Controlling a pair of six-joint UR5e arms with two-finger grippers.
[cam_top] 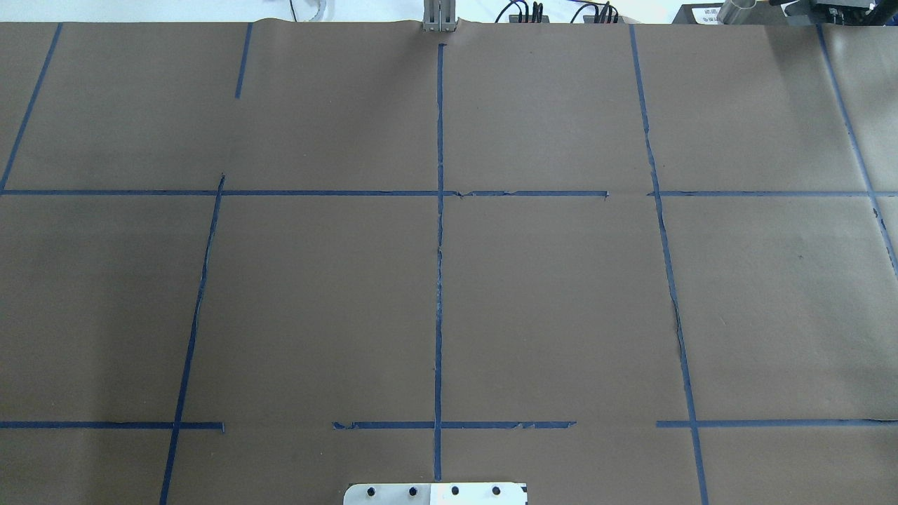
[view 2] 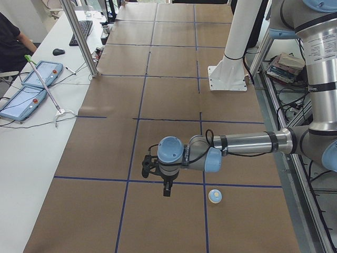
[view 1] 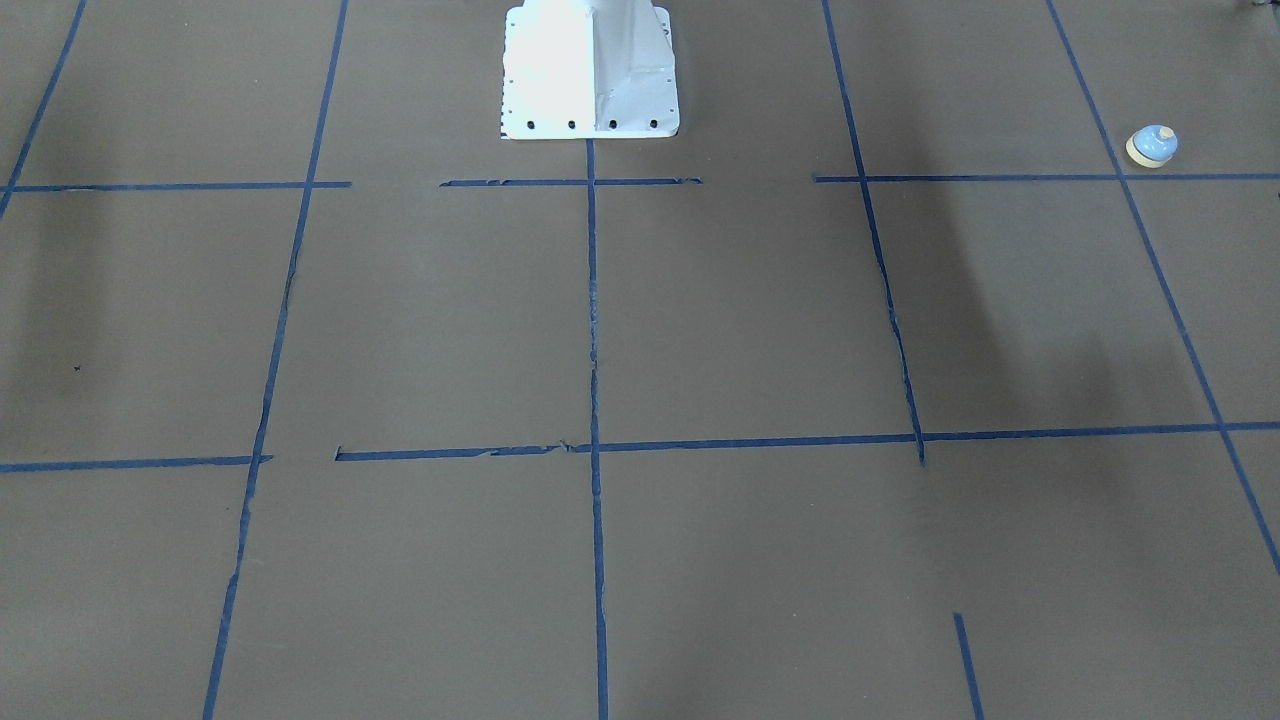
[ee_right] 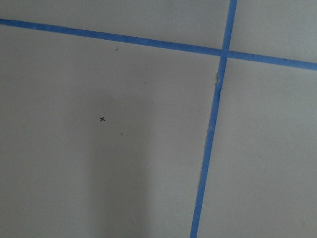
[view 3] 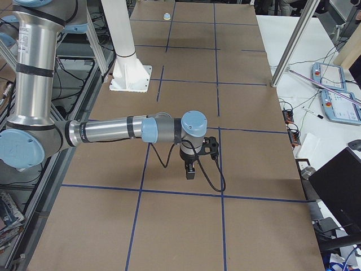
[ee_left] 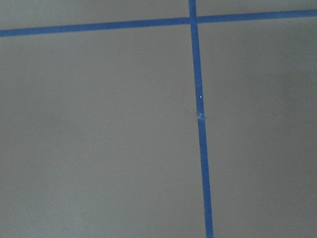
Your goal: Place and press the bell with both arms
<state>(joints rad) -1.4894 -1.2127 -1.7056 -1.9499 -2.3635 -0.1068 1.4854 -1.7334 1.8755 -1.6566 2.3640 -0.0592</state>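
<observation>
The small light-blue bell [view 1: 1152, 146] with a cream base stands upright on the brown table near the edge at the robot's left. It also shows in the exterior left view [view 2: 215, 196] and, far off, in the exterior right view [view 3: 167, 15]. My left gripper [view 2: 166, 191] points down and hovers above the table, apart from the bell and further out toward the table's left end. My right gripper [view 3: 190, 174] points down over the table's other end, far from the bell. I cannot tell whether either gripper is open or shut. Both wrist views show only bare table and tape.
The white mounting pedestal [view 1: 590, 70] stands at the robot's edge of the table. Blue tape lines [cam_top: 439, 280] mark a grid on the brown paper. A side table with tablets [view 2: 31, 87], a keyboard and a metal post [view 2: 79, 37] lies across from the robot.
</observation>
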